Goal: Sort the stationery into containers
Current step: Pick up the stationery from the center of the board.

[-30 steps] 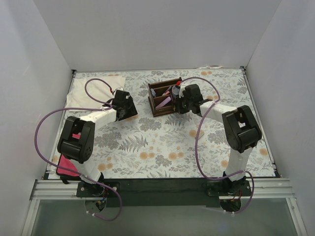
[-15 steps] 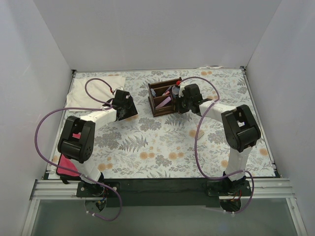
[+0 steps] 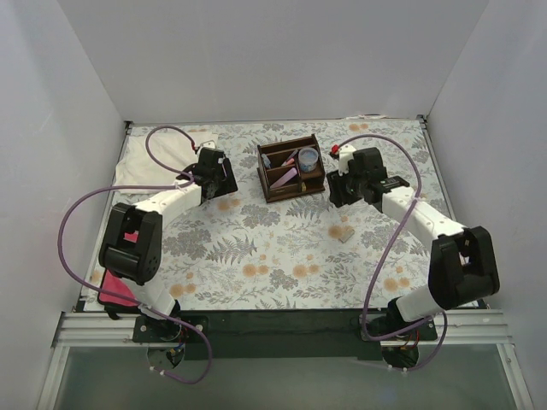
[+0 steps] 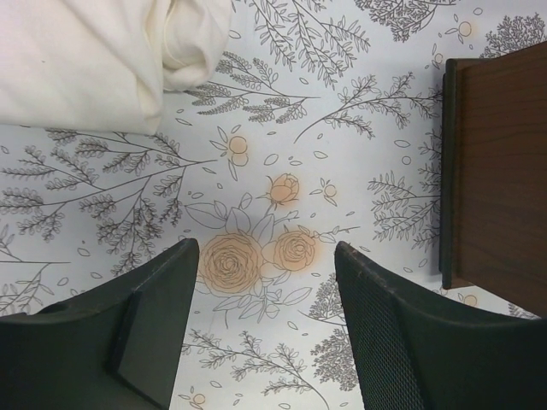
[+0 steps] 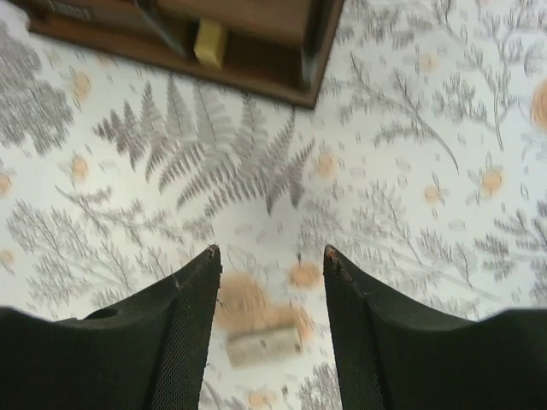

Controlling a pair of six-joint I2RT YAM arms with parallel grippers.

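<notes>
Flowered table (image 3: 256, 260) is spreading out from my bases. Nearest on its right half, the block (image 3: 344, 232) is lying alone on the print. My right end effector (image 3: 349, 186) is hanging just beyond it, fingers spread and gripping nothing. In that wrist view the block (image 5: 263, 346) is sitting between the fingers but back from the tips toward my base, with its long axis running from finger to finger. I am judging that this arm, much nearer than the left, should be drawing back and down, perhaps turning the wrist to close across the short side. My left end effector (image 3: 218, 178) is hovering over bare print, parted and empty, left of the organiser (image 3: 293, 196). That organiser is holding pens (image 3: 289, 159), a pink bar (image 3: 286, 178) and the cup (image 3: 308, 158). Far left, the cloth (image 3: 158, 158) is lying folded.
</notes>
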